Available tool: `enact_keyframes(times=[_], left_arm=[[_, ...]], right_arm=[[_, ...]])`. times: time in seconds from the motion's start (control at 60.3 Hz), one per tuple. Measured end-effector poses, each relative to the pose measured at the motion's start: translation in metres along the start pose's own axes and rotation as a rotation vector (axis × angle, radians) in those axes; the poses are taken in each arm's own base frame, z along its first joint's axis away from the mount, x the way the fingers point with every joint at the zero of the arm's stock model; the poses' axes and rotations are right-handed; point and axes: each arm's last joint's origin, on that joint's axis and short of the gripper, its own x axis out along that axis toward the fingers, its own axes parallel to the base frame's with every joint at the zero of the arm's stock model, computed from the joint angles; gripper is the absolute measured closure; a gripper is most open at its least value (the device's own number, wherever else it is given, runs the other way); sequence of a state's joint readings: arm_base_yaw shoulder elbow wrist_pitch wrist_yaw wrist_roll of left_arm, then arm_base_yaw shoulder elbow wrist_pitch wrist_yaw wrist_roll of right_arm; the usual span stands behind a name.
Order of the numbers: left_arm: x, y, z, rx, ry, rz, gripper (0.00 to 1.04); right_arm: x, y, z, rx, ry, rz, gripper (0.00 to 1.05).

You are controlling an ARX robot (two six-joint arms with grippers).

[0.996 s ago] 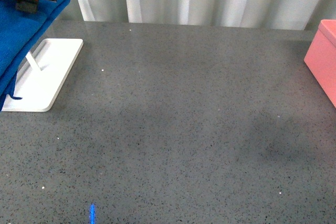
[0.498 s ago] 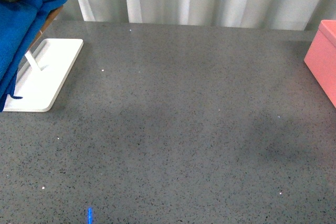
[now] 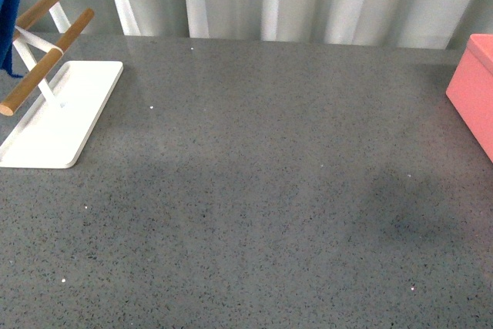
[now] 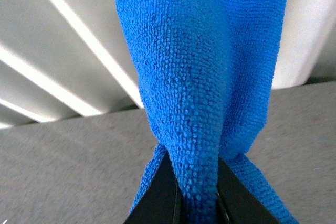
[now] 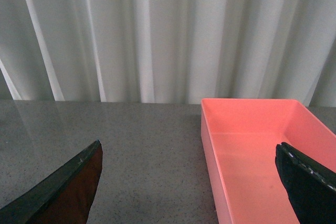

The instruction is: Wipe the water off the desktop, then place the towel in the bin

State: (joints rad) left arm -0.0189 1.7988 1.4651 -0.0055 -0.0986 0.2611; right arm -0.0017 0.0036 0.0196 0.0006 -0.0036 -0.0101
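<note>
Left end effector [image 4: 198, 195] is pinching the towel [image 4: 199, 77], dangling by the table's [image 3: 269, 175] far left corner. Right end effector [image 5: 186, 182] is gaping wide, empty. Best lowering the towel flat before wiping.

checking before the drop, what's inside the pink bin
Only bare pink floor and walls show inside the bin. A right gripper finger covers one corner, and its near end is out of frame.
</note>
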Motion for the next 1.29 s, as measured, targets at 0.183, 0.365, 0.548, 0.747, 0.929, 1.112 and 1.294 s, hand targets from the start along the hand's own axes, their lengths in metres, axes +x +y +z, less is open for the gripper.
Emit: enact_keyframes(times=[0.183, 0.365, 0.548, 0.747, 0.929, 1.112, 1.294], left_arm=[[-0.048, -0.050, 0.039, -0.063, -0.162, -0.203, 1.00], [-0.083, -0.103, 0.043, -0.169, -0.224, -0.455, 1.00], [-0.092, -0.148, 0.016, -0.222, -0.233, -0.594, 1.00], [-0.090, -0.178, -0.018, -0.244, -0.249, -0.725, 1.00], [-0.071, -0.189, -0.055, -0.256, -0.167, -0.747, 1.00], [-0.060, -0.187, -0.068, -0.276, -0.141, -0.745, 1.00], [-0.059, -0.187, -0.061, -0.298, -0.158, -0.756, 1.00]], right_arm=[[0.000, 0.000, 0.000, 0.000, 0.000, 0.000, 0.07], [0.000, 0.000, 0.000, 0.000, 0.000, 0.000, 0.07], [0.000, 0.000, 0.000, 0.000, 0.000, 0.000, 0.07], [0.000, 0.000, 0.000, 0.000, 0.000, 0.000, 0.07], [0.000, 0.000, 0.000, 0.000, 0.000, 0.000, 0.07], [0.000, 0.000, 0.000, 0.000, 0.000, 0.000, 0.07], [0.000, 0.000, 0.000, 0.000, 0.000, 0.000, 0.07]])
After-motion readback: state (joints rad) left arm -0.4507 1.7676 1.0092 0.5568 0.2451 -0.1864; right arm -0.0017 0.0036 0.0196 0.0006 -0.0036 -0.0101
